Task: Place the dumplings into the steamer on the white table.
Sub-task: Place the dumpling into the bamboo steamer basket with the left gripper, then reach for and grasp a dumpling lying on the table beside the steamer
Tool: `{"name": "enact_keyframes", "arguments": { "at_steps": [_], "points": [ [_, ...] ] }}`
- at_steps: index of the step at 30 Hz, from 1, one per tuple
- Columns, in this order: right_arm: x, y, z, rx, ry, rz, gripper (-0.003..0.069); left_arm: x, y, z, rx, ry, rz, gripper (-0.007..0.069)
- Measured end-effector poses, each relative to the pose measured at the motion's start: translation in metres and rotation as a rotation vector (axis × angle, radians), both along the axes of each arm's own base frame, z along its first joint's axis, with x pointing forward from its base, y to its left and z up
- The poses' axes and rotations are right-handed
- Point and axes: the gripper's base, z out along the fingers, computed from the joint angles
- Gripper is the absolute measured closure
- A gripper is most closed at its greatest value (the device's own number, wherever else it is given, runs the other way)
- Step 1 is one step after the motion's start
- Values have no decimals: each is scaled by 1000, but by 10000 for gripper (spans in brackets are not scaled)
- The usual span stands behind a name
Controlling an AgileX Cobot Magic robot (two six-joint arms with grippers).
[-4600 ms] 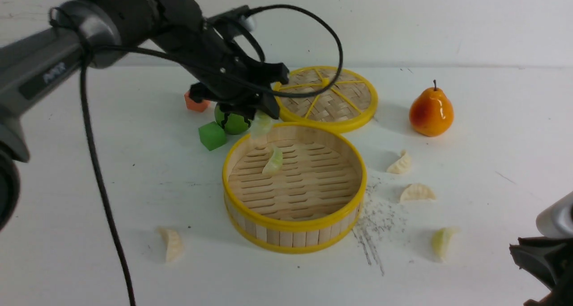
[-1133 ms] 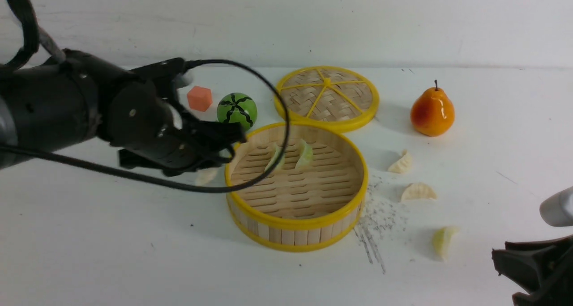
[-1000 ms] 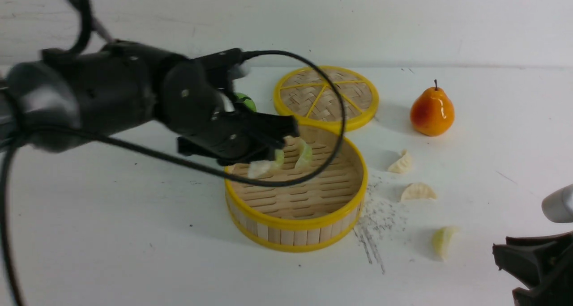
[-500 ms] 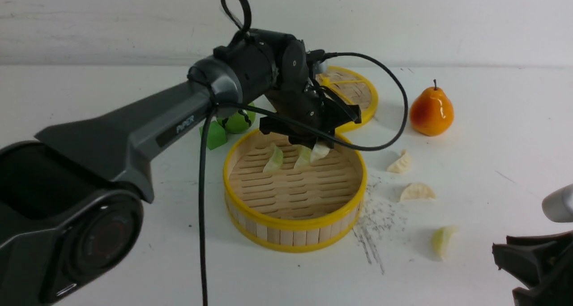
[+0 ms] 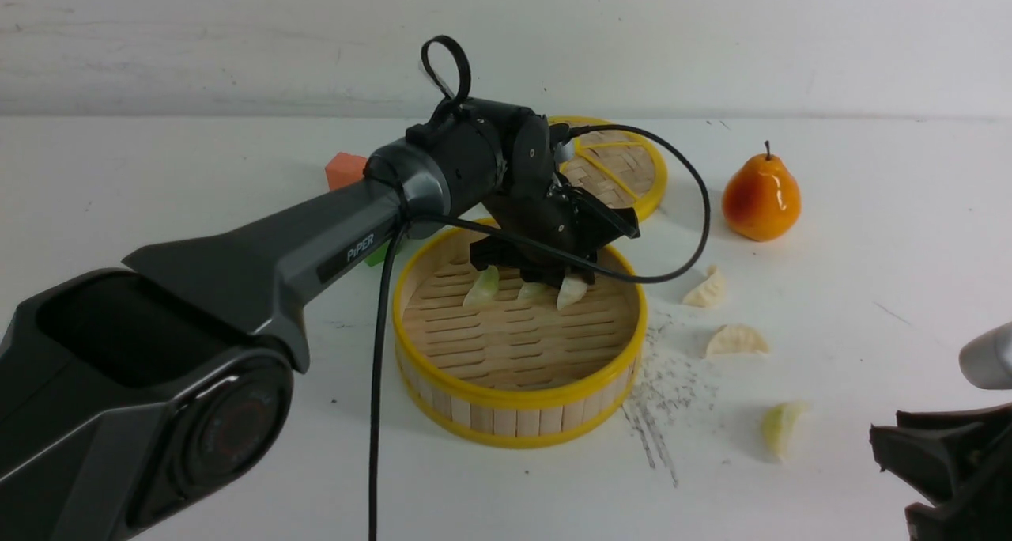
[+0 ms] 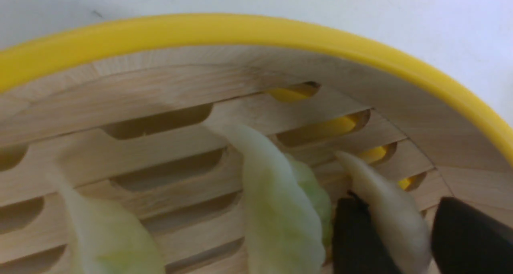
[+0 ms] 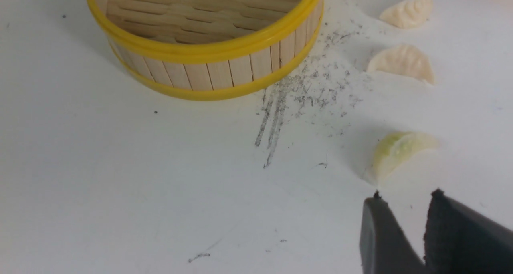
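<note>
Left gripper (image 5: 563, 276) is down inside the steamer (image 5: 518, 399) near its far wall, jaws spread. A cream dumpling (image 6: 390, 210) stands on the slats between them, touching one finger with a gap at the other. Two green dumplings (image 5: 482, 286) (image 5: 534, 290) sit just beside it, so room is tight that side; the near half of the floor is free. The wrist hides part of the lid (image 5: 624, 169). Three dumplings (image 5: 706, 289) (image 5: 737, 340) (image 5: 781, 426) lie on the white table (image 5: 158, 177), well right of it. Right gripper (image 7: 405, 194) sits beside the nearest, narrowly parted, empty, mostly cut off. Half a second earlier the left gripper was higher.
</note>
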Motion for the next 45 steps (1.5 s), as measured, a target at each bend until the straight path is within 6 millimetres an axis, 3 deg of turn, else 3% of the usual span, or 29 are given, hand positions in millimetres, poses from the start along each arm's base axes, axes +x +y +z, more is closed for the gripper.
{"name": "enact_keyframes", "arguments": {
  "at_steps": [4,7,9,10,13,15,20,22,24,28,33,35,39,45],
  "points": [
    [-3,1,0,-6,52,23,482,-3,1,10,1,-6,-12,244],
    [-4,4,14,-11,81,60,482,-10,5,37,16,-38,-56,242],
    [-3,7,25,-3,137,78,480,-17,11,67,23,-87,-86,253],
    [-2,9,31,7,179,81,477,-25,16,94,26,-138,-102,271],
    [9,15,45,30,307,77,452,-46,34,153,53,-246,-113,326],
    [23,19,46,20,353,62,406,-71,57,203,97,-330,-103,389],
    [60,25,25,11,411,-32,221,-143,116,291,209,-441,-46,508],
    [75,28,11,16,440,-69,137,-170,135,317,190,-491,-16,538],
    [91,32,-5,7,467,-94,61,-192,148,329,167,-524,-6,562],
    [116,34,-30,-32,485,-132,7,-231,172,330,141,-577,-5,579],
    [151,22,-53,8,526,-272,26,-289,207,303,116,-643,-2,580],
    [160,18,-66,12,551,-304,62,-307,218,284,115,-688,-5,581],
    [166,22,-88,-6,610,-303,155,-333,239,227,184,-767,-9,580],
    [175,26,-105,-67,590,-234,366,-368,267,161,243,-860,14,577]
  ]
}}
